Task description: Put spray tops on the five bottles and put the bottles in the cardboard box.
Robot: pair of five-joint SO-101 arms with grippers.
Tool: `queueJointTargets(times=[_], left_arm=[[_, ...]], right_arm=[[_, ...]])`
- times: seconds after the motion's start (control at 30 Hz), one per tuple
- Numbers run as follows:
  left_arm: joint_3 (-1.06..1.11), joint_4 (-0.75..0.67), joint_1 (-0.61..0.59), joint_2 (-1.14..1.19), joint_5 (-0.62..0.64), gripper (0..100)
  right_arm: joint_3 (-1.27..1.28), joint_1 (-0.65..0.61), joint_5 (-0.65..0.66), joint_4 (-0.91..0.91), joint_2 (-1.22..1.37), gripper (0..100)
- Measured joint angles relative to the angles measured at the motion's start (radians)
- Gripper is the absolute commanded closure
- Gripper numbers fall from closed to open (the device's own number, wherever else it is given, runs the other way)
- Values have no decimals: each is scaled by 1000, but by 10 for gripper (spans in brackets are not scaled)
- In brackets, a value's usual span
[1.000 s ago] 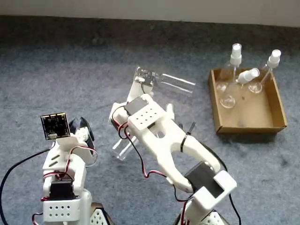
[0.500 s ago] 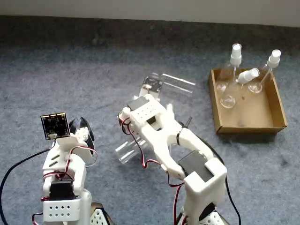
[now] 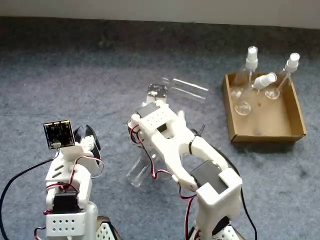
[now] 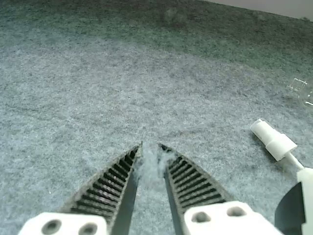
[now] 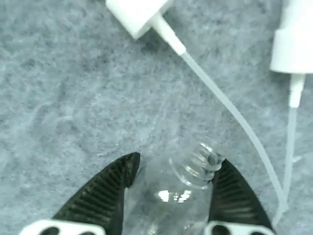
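My right gripper is shut on a clear, uncapped bottle, its threaded neck sticking out past the black fingertips. In the high view this bottle shows slanted under the right arm. Two loose white spray tops with thin tubes lie on the carpet just beyond the neck. Another clear bottle lies farther back. The cardboard box at the right holds three bottles with spray tops. My left gripper hangs still above the table at the near left, jaws almost together on nothing, a spray top off to its side.
Grey carpet covers the table, with a dark strip and pale wall along the far edge. The left arm's camera board stands up at the near left. Open carpet lies between the right arm and the box.
The right arm swung and drew back slightly, and the clear bottle in its gripper shifted toward the near edge and turned more upright in the picture. The left arm stayed still.
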Motion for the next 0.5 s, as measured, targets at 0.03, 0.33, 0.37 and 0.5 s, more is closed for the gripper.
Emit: queueJointTargets(times=[0.03, 0.33, 0.37, 0.5], left_arm=[[0, 0, 0, 0, 0, 992], [0, 0, 0, 0, 0, 992], [0, 0, 0, 0, 0, 992], [0, 0, 0, 0, 0, 992]], right_arm=[[0, 0, 8, 0, 0, 860], [0, 0, 163, 3, 0, 860], [0, 0, 180, 3, 0, 860], [0, 0, 278, 3, 0, 860]])
